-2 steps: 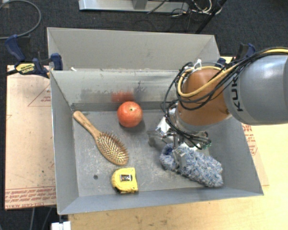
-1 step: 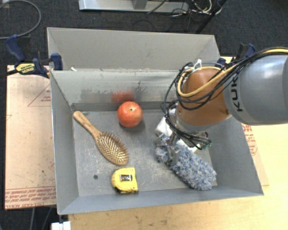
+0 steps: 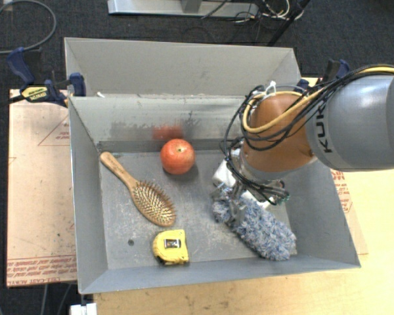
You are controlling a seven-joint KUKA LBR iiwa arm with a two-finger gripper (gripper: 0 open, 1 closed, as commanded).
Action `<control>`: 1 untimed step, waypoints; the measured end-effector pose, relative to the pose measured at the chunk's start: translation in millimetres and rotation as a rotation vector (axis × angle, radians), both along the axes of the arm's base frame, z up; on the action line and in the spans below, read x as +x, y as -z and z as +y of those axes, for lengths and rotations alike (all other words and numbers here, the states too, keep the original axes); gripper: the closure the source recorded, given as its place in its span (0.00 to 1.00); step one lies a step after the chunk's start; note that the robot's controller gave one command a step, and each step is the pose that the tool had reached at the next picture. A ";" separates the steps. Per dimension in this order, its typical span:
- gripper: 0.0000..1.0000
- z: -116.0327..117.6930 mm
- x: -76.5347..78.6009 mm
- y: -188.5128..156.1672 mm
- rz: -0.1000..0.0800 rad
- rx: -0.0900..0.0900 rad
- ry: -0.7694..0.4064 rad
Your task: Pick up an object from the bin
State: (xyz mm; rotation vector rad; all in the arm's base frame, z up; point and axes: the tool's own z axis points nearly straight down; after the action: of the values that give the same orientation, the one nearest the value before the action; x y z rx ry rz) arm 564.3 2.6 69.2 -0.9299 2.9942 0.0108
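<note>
grey bin (image 3: pixel 184 113), contents by descending size. the gripper (image 3: pixel 240 199) is low over the 10 o'clock end of one blue-grey fuzzy duster (image 3: pixel 266 233), at 4 o'clock; whether it is spread or closed cannot be told. best practice: bite deep into the pile and lift straight. one wooden hairbrush (image 3: pixel 144 199), 9 o'clock; one red apple (image 3: pixel 177 157), 11 o'clock; one yellow tape measure (image 3: pixel 170 247), 7 o'clock.

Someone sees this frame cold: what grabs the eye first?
The arm's orange-covered wrist dominates the right half of the bin, its gripper low at the left end of a fuzzy blue-grey duster. Next come the red apple by the back wall, the wooden hairbrush at left and the yellow tape measure at the front.
</note>
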 end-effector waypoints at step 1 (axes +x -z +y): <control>1.00 -3.3 -7.2 -122.5 -0.003 0.002 0.066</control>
State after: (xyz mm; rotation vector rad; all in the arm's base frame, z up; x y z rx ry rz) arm 557.1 -0.7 191.7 -0.8302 3.0195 0.0122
